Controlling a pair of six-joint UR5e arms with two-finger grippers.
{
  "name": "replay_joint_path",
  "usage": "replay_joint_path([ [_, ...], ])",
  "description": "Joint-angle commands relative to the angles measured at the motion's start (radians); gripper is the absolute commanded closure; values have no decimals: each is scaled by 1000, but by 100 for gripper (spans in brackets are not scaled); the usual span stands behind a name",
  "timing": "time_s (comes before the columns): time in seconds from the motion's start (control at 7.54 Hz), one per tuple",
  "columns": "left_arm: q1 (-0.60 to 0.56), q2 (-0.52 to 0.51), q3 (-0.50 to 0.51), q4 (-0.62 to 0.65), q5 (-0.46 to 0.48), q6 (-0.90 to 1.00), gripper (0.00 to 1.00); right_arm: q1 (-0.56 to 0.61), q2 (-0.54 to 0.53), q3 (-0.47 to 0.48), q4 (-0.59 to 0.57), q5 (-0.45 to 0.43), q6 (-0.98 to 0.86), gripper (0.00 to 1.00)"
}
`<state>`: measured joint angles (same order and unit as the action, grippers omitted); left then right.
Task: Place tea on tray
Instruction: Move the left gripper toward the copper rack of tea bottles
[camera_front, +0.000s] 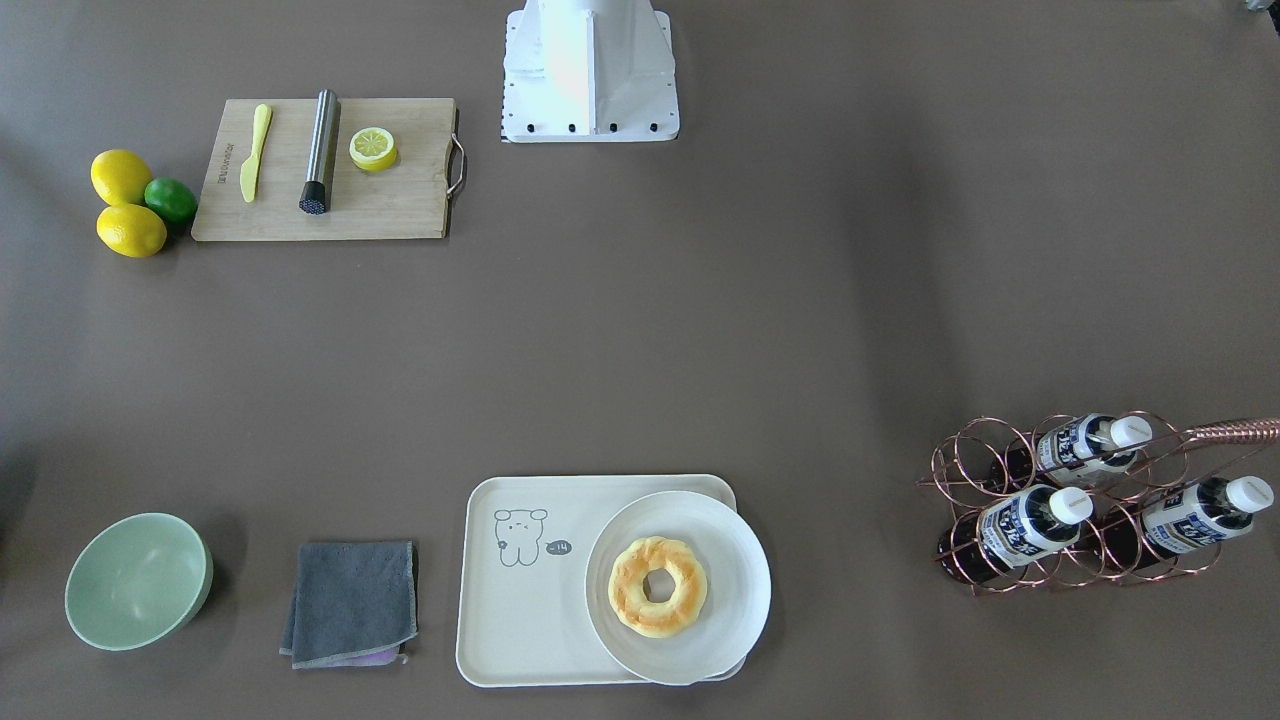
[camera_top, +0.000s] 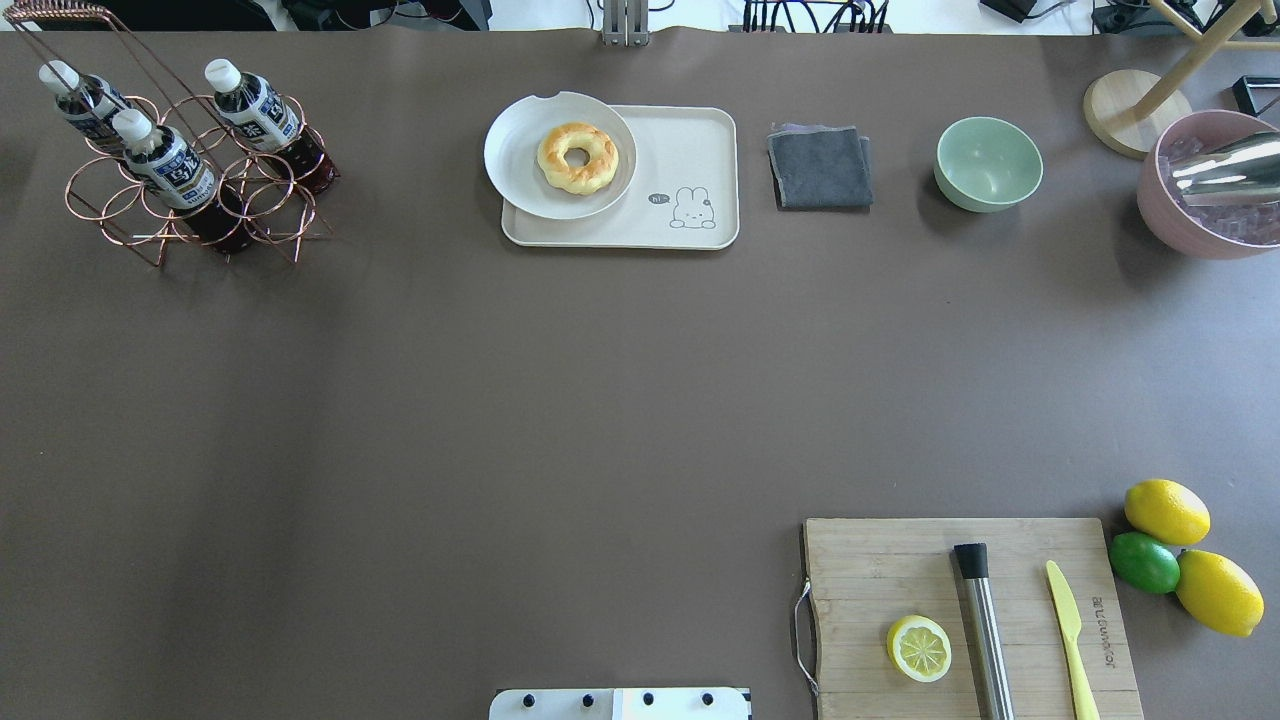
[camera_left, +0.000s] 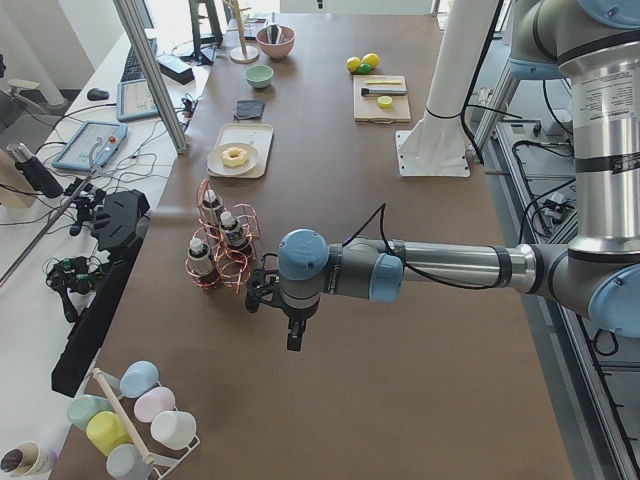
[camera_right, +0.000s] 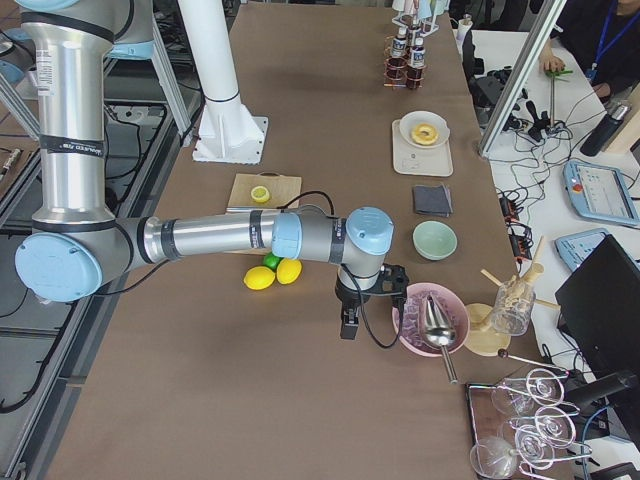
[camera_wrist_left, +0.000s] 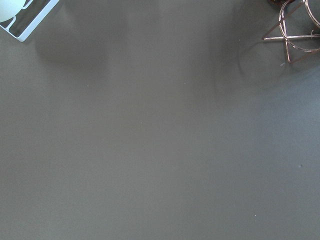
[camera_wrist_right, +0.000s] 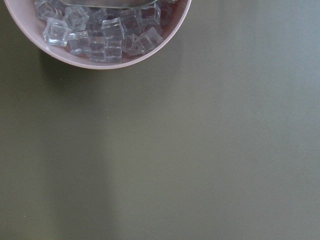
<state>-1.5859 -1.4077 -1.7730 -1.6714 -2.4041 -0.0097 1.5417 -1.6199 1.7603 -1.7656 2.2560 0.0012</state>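
Observation:
Three tea bottles (camera_top: 165, 160) with white caps and blue-and-white labels lie in a copper wire rack (camera_top: 200, 215) at the table's far left; they also show in the front view (camera_front: 1030, 522). The cream tray (camera_top: 690, 150) with the bear drawing lies at the far middle and carries a white plate (camera_top: 515, 150) with a donut (camera_top: 577, 157). My left gripper (camera_left: 293, 338) hangs over bare table just short of the rack; I cannot tell whether it is open. My right gripper (camera_right: 347, 326) hangs beside a pink ice bowl (camera_right: 430, 320); I cannot tell its state either.
A grey cloth (camera_top: 820, 165) and a green bowl (camera_top: 988, 163) lie right of the tray. The pink ice bowl (camera_top: 1205, 185) holds a metal scoop. A cutting board (camera_top: 900, 570) carries a lemon half, a steel rod and a yellow knife, beside lemons and a lime (camera_top: 1145, 562).

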Motion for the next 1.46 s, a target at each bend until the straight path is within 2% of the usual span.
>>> replay_joint_path([
  [0.0,-2,-13,10,-98,-3,-7,1,0,0,1,0,8,0,0],
  [0.4,0,7,12,-114,-16,4,1,0,0,-1,-2,10,0,0],
  [0.53,0,-3,24,-140,-115,7,1,0,2,1,0,11,0,0],
  [0.66,-2,-1,30,-183,-156,4,1,0,6,7,26,32,3,0],
  [0.8,-3,4,24,-261,-161,-4,1,0,-1,7,125,74,6,0],
  [1.06,-5,-16,-31,-335,-196,-97,1,0,8,5,272,88,8,0],
  [1.19,-3,-23,-58,-403,-185,-240,1,0,3,1,384,80,11,0],
  [1.33,-3,-72,-60,-483,-184,-420,1,0,15,1,403,88,14,0],
])
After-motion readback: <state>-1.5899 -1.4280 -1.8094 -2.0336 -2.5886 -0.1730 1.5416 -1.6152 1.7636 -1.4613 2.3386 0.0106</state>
